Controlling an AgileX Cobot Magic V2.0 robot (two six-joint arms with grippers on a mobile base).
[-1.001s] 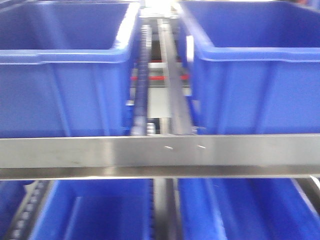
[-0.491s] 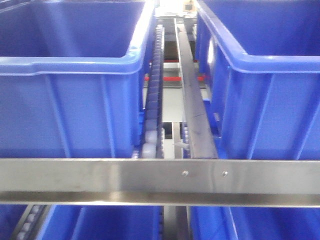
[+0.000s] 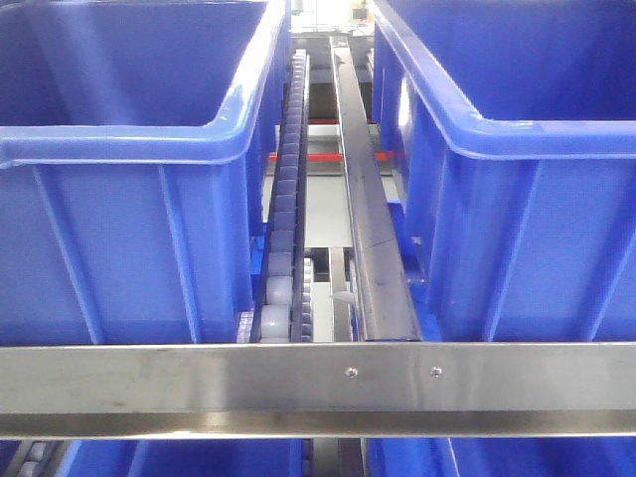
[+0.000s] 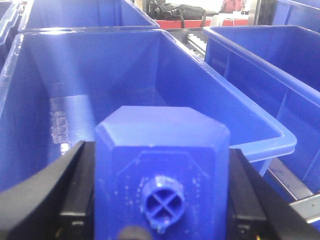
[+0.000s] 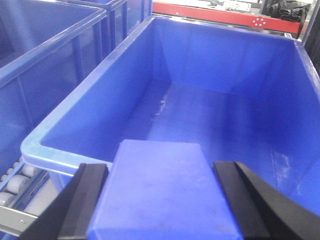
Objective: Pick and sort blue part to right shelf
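Observation:
In the left wrist view my left gripper (image 4: pixel 161 200) is shut on a blue part (image 4: pixel 160 145). Its stubby cap knob (image 4: pixel 161 201) faces the camera between the black fingers (image 4: pixel 70 195). The part hangs above the open left bin (image 4: pixel 100 90). In the right wrist view my right gripper (image 5: pixel 159 200) is shut on another blue part (image 5: pixel 160 170), flat face up, over the near rim of the right bin (image 5: pixel 210 100). The front view shows the right shelf with its steel front rail (image 3: pixel 199 383) and grey roller track (image 3: pixel 286 199); neither gripper appears there.
Two large ribbed blue bins (image 3: pixel 119 238) (image 3: pixel 517 229) stand side by side on the shelf, with a steel guide bar (image 3: pixel 363 229) between them. More blue bins (image 3: pixel 199 459) sit on the level below. A red beam (image 5: pixel 215 15) and a black bag (image 4: pixel 180 10) lie behind.
In the front view the steel rail has dropped lower in the picture and the bins fill more of it. The motion blur of a second ago is gone.

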